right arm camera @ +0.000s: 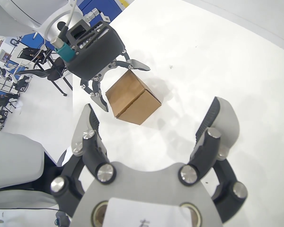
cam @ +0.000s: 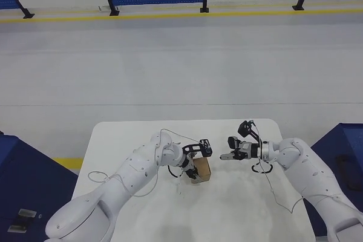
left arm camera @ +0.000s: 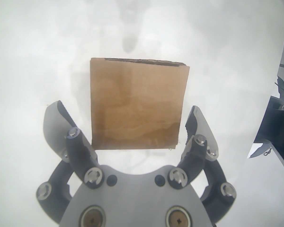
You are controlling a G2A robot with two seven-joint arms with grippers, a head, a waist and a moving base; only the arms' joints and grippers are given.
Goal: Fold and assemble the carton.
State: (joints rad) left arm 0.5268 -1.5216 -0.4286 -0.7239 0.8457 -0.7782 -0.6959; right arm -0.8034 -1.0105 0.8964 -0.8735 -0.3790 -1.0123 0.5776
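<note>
On the white table (cam: 127, 136), near its middle in the top view, sat a small brown cardboard carton (cam: 201, 169). It had the shape of a closed box and stood flat on the table top. A dark line ran where two of its cardboard faces met.

The white left arm came in from about 8 o'clock of the carton. Its left gripper (right arm camera: 127, 88), a black and silver claw, hung just over the carton and pointed down at it. The claw was spread wide, with one finger at each side of the box. In the left wrist view there was a gap between each finger and the cardboard, so it was not squeezing the box.

At about 2 o'clock from the carton was the right gripper (cam: 224, 156), another black and silver claw. It was near the carton but apart from it, and it pointed at the box from the side. Its two fingers were spread wide too, and it held nothing.
</note>
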